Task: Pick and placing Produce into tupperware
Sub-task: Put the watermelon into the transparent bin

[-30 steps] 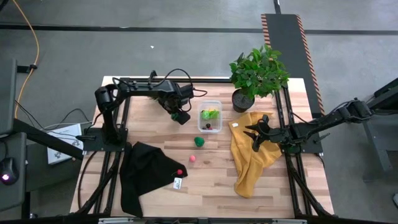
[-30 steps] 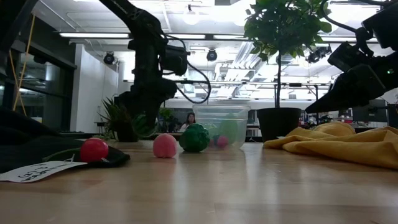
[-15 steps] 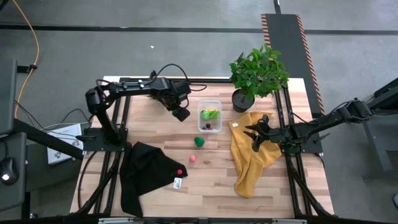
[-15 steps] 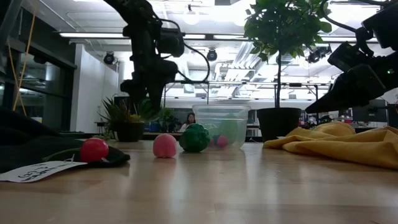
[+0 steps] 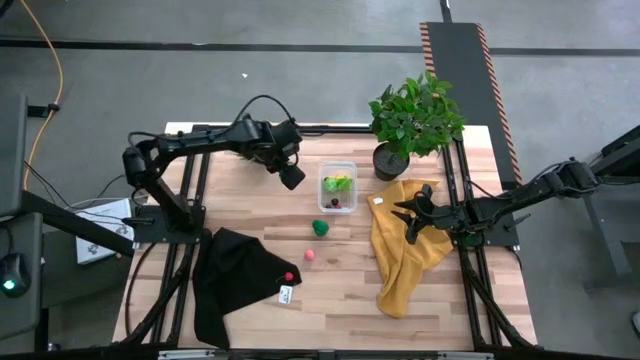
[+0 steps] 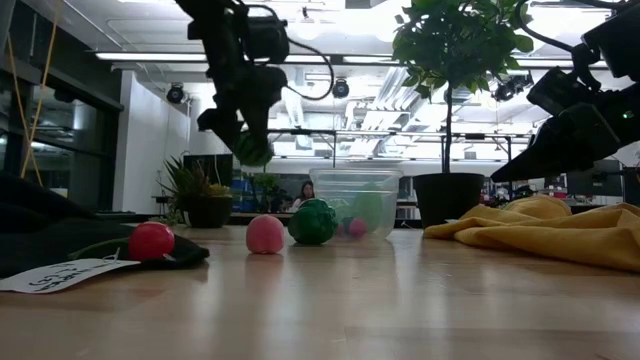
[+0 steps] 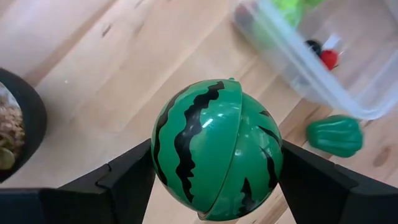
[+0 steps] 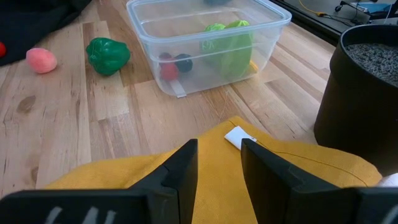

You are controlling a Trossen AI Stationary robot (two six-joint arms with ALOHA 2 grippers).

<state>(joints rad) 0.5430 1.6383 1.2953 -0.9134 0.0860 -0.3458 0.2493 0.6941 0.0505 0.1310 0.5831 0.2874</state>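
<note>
My left gripper point(image 5: 291, 179) hangs above the table's far left part, left of the tupperware, shut on a striped dark-green melon point(image 7: 214, 149), which also shows in the low view point(image 6: 255, 150). The clear tupperware point(image 5: 338, 187) holds a light-green leafy piece point(image 8: 231, 43), a yellow piece and small red and dark ones. A green piece point(image 5: 320, 228) and a pink ball point(image 5: 309, 255) lie on the wood. A red ball point(image 5: 289, 277) rests on the black cloth. My right gripper point(image 5: 408, 216) hovers open over the yellow cloth. My left gripper pinches the melon between its two fingers, one finger point(image 7: 127, 180) on each of two opposite sides point(image 7: 160, 163) at its widest girth. The fingers come steeply from above. The melon is lifted well clear of the table.
A potted leafy plant point(image 5: 415, 120) stands at the far edge right of the tupperware. A dark pot point(image 7: 15, 124) stands near my left gripper. The yellow cloth point(image 5: 405, 255) covers the right side, the black cloth point(image 5: 235, 285) the near left, with a white label point(image 5: 285, 294).
My left gripper has risen with the melon, tipping a little. The melon now hangs higher above the table. My right gripper has kept still.
</note>
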